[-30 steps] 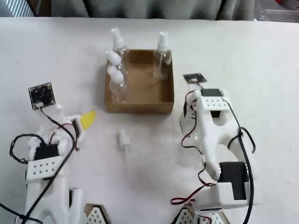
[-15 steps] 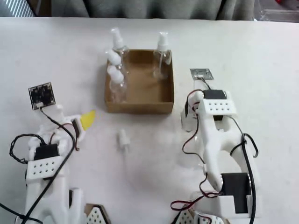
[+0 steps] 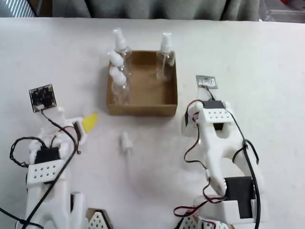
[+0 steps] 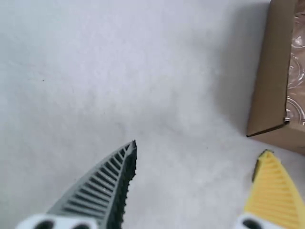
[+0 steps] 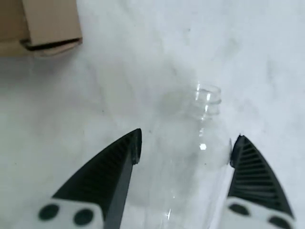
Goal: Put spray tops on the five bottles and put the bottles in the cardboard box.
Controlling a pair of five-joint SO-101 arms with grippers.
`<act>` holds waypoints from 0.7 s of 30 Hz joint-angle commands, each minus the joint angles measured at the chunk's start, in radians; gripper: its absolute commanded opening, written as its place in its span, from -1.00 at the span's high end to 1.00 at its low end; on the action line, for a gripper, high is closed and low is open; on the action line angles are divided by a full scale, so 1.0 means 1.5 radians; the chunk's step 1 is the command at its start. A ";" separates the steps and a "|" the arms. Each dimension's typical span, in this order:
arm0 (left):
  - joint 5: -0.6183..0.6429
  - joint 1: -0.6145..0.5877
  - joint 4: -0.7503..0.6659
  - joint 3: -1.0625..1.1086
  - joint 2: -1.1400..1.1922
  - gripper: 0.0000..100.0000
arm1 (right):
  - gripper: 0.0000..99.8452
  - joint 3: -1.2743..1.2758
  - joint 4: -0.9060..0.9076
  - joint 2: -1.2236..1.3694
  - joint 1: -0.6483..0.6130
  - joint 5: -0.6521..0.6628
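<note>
Uncapped bottle (image 5: 202, 143), seemingly lying on desk (image 5: 71, 105) near cardboard box (image 5: 50, 24), is being straddled by right gripper (image 5: 188, 135) w/ jaws apart, so mid-body clamp advised, neck left free for loose spray top (image 3: 125, 141); left gripper (image 4: 200, 148) also apart, empty.
</note>
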 commanded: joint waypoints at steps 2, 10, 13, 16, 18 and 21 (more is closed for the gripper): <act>-0.006 -0.006 -0.015 -0.002 0.003 0.26 | 0.46 -0.004 -0.018 -0.019 0.015 -0.004; -0.006 -0.006 -0.014 -0.002 0.003 0.26 | 0.46 0.013 -0.015 -0.019 0.014 0.049; -0.006 -0.006 -0.014 -0.002 0.003 0.26 | 0.46 0.013 -0.005 -0.019 0.015 0.055; -0.006 -0.006 -0.014 -0.002 0.003 0.26 | 0.46 0.013 0.004 -0.019 0.013 0.056; -0.006 -0.006 -0.014 -0.002 0.003 0.26 | 0.46 0.013 0.005 -0.010 0.014 0.074; -0.006 -0.006 -0.014 -0.002 0.003 0.26 | 0.46 0.006 0.004 0.028 0.014 0.082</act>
